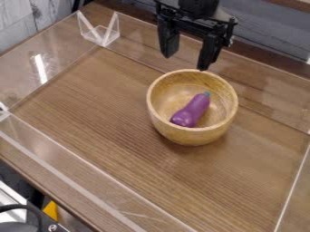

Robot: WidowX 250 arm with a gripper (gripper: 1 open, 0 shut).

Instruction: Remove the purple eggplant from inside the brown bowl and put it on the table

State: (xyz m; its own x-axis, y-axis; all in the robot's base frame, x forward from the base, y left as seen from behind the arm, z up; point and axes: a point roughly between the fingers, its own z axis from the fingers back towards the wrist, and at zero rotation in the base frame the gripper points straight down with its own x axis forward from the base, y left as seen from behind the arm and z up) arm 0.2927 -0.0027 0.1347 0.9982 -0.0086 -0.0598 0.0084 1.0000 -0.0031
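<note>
From my remote seat I saw the gripper (188, 50) hanging above the far rim of the brown bowl (164, 116), pointed straight down, its dark jaws spread wide apart and holding nothing. The fingers (213, 47) were clear of the wood, and the tip of the right-hand one in the picture hung just over the back edge of the bowl without touching it as far as I could tell. The purple eggplant (191, 110) lay inside the bowl, on the bottom, slanted so that its darker stem end pointed up and to the right in the picture toward the rim and its plump end lay lower left. It sat close to the bowl's centre, and nothing was gripping it. The bowl itself stood upright on the desk (85, 118), right of the middle of the wood-grain top, with bare surface all round it. Low clear plastic walls (49, 172) bordered the desk on the left and near sides, catching glare from the lights, and a clear angled bracket (100, 29) stood at the far left corner, well apart from the bowl. At the bottom left edge a dark piece of equipment showed below the desk, too cut off for me to say what it was
</note>
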